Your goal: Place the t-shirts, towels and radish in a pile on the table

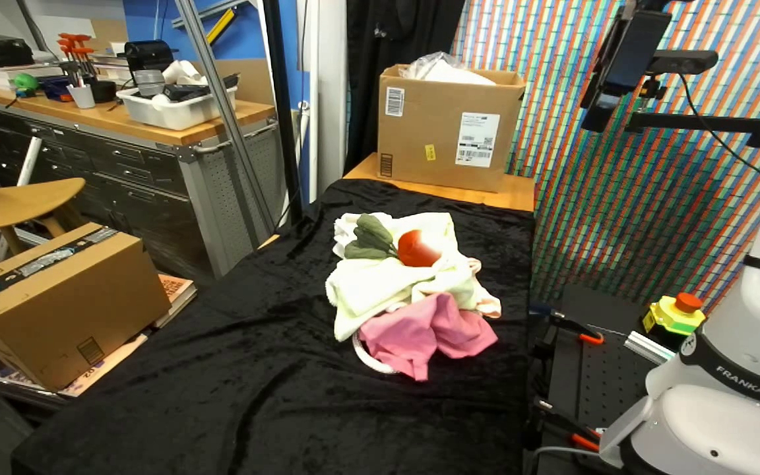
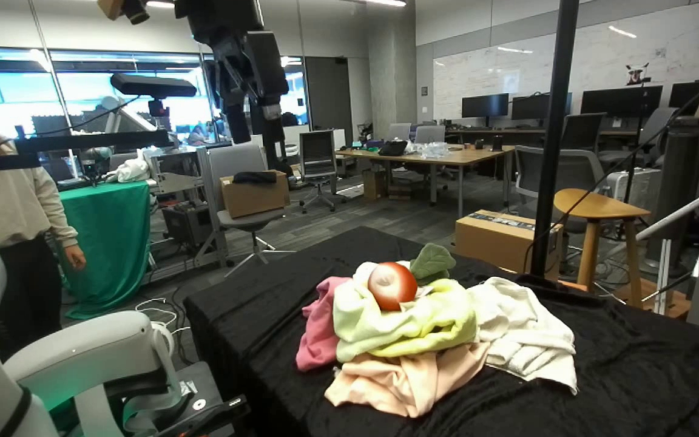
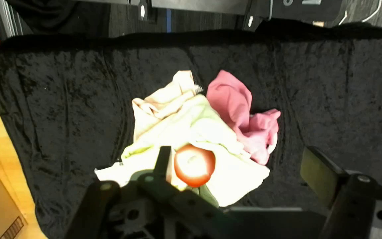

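Closest to the wrist camera, the end effector [image 3: 240,170] stands with its fingers [image 3: 317,174] wide apart, and below them lies a heap of cloths [image 3: 184,122] topped by the radish [image 3: 195,165], which in that view appears just beside one finger. Height shows in an exterior view, where the end effector [image 2: 257,136] hangs well above the black-draped worktop [image 2: 641,388] and the radish rests in the folds of the pale green cloth [image 2: 410,331]. The peach cloth [image 2: 407,382] spreads along the near edge of the heap there, and a person [image 2: 10,200] stands off to the side. The leaves [image 1: 372,237], mostly covered from the wrist, lie out on the white cloth [image 1: 344,231] in an exterior view where the pink cloth [image 1: 429,330] is nearest and the peach one is only a corner. A white curved band [image 1: 367,359] reaches from under the pink cloth there; the wrist picture has just a sliver of it. The cardboard box [image 1: 449,125] standing on bare wood [image 1: 520,191] shows almost whole there, whereas the wrist camera catches only part.
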`<state>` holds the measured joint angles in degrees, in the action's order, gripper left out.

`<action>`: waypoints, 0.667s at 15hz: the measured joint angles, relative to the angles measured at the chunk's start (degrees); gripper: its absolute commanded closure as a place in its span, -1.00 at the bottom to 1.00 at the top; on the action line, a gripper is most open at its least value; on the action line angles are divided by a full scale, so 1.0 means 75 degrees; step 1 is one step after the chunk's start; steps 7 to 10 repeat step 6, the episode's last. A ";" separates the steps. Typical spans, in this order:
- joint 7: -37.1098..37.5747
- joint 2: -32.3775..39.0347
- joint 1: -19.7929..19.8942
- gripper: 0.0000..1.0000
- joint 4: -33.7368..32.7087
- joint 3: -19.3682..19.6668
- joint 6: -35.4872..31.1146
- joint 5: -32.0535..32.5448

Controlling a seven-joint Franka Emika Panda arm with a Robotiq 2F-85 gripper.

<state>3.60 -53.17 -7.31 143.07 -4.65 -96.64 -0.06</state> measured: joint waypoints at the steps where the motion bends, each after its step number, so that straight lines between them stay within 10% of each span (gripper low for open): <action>1: 0.0000 -0.0223 0.0000 -1.00 0.0182 0.0002 -0.0282 0.0000; 10: -0.0006 -0.1064 0.0011 -1.00 0.0962 0.0083 -0.1153 0.0000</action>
